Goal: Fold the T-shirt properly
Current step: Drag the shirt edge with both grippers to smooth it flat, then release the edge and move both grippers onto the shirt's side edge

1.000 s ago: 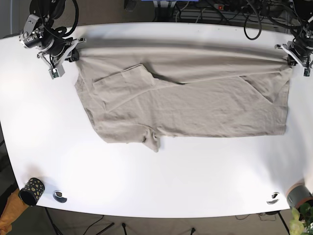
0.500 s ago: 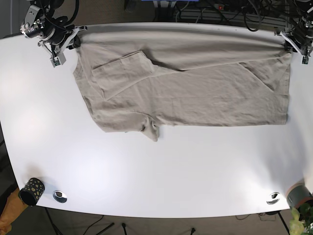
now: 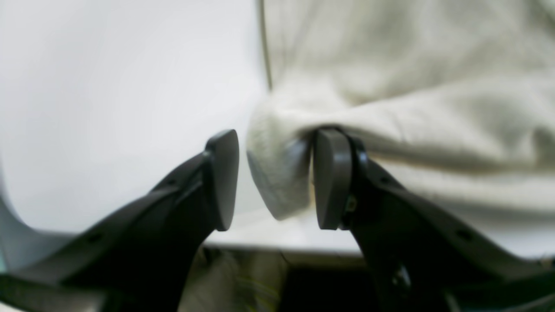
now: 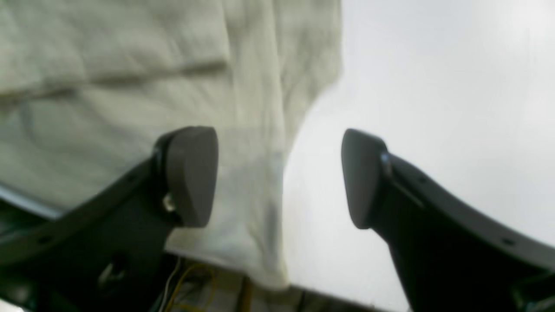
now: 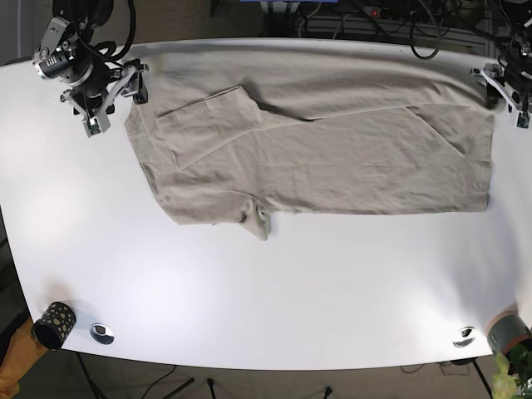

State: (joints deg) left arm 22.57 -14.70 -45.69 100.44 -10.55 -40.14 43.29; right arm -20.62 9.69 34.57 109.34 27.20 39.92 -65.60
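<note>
On the white table (image 5: pixel 274 291) lies one T-shirt (image 5: pixel 332 150); two hands, left hand (image 3: pixel 275 180) and right hand (image 4: pixel 277 177), gape, holding nothing.

Base view: overhead, looking down on the whole white desk (image 5: pixel 274 291). Wrist views: close, blurred, sighting along black fingers (image 3: pixel 223 177) at the far corners of the beige cotton T-shirt (image 5: pixel 332 158).
</note>
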